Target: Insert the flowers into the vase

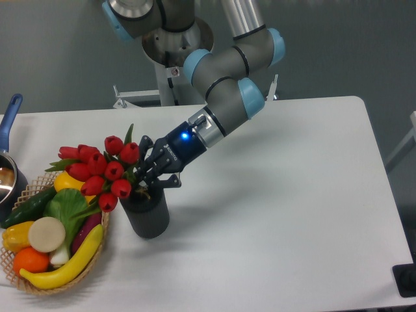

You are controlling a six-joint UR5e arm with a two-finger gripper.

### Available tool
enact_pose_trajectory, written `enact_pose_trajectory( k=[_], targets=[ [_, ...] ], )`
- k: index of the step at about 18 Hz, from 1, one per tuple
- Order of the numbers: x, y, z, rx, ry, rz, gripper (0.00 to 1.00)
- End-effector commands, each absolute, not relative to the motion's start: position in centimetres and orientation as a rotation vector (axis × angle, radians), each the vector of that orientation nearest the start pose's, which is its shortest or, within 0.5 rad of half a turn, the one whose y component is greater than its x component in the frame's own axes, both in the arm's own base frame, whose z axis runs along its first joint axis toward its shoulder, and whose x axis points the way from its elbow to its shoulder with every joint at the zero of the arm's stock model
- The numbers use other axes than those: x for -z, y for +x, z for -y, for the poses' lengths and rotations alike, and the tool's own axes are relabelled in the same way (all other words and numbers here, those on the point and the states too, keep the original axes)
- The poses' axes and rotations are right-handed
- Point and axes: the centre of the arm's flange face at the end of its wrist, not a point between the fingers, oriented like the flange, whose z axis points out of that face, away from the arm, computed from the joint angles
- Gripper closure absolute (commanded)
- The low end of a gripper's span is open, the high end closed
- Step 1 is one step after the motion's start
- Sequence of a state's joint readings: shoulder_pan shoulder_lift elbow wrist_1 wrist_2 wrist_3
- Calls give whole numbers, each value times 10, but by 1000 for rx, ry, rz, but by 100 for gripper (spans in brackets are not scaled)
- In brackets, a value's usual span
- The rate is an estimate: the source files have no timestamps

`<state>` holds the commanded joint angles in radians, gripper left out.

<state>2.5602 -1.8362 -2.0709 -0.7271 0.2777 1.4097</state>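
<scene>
1. The black two-finger gripper (151, 174), with a blue light on its wrist, reached down and leftward from the grey-and-blue arm to just above the mouth of the dark grey ribbed cylindrical vase (147, 216).
2. The bunch of red tulips with closed buds and green stems (104, 171) fanned out directly beyond the fingers, leaning away from them over the edge of the woven basket of vegetables (49, 239).
3. The stems ran under the fingers and seemed to enter the vase mouth, though how deep they sat was hidden by the gripper and the rim.
4. The fingers looked nearly closed on the stem bundle, but I could not tell whether they gripped it or had let go.
5. The step in hand seemed to be the final seating of the stems in the vase.
6. The next move probably called for making sure the stems were fully down, easing the fingers apart, and lifting back along the arm's line without catching the leaves.
7. A risk: the tilted bunch could tip the vase toward the basket on the white tabletop (279, 195).
</scene>
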Motion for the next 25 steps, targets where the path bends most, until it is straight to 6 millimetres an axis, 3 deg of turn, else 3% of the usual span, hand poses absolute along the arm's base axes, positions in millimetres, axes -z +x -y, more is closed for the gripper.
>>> enact_pose_trajectory(
  k=[8, 17, 20, 25],
  targets=[
    [-280, -290, -461, 447, -1821, -431, 38],
    [-285, -296, -442, 419, -1826, -394, 17],
    [-289, -301, -431, 399, -1829, -370, 1],
    [-307, -316, -399, 317, -1829, -323, 0]
  ],
)
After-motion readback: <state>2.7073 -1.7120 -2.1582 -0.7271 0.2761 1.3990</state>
